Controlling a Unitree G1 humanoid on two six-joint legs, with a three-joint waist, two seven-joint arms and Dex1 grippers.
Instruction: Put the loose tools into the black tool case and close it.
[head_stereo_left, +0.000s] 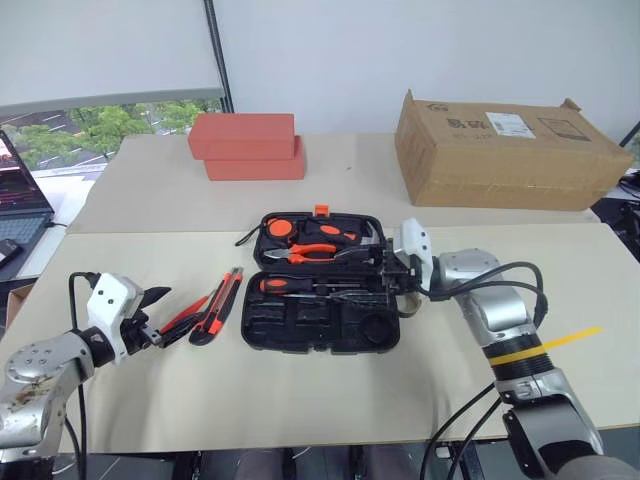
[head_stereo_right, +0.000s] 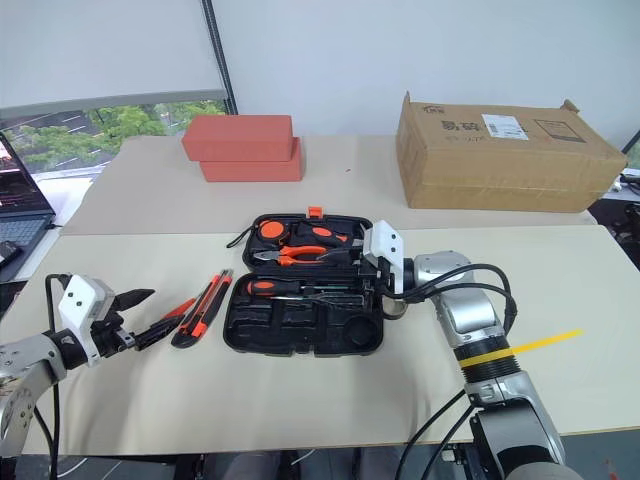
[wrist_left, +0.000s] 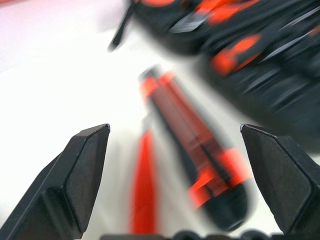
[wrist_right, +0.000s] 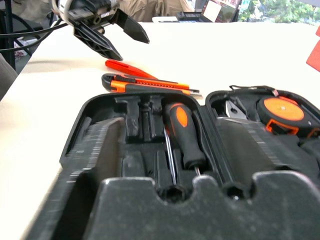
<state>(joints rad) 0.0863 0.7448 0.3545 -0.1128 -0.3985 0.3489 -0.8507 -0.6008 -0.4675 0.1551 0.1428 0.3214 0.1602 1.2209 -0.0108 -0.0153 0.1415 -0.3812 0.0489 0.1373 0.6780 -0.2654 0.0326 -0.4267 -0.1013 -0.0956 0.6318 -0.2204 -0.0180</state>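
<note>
Knife and strip lie side by side on the table at nine o'clock of the open case, with your left gripper just short of them, jaws wide apart. Straddle one tool across its width, not both, before you squeeze. Your right gripper, at the case's three o'clock rim, looks open and empty; keep it clear.

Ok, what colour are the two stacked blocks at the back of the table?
Red-orange blocks, plain with no pattern; clearest in the left eye view.
</note>
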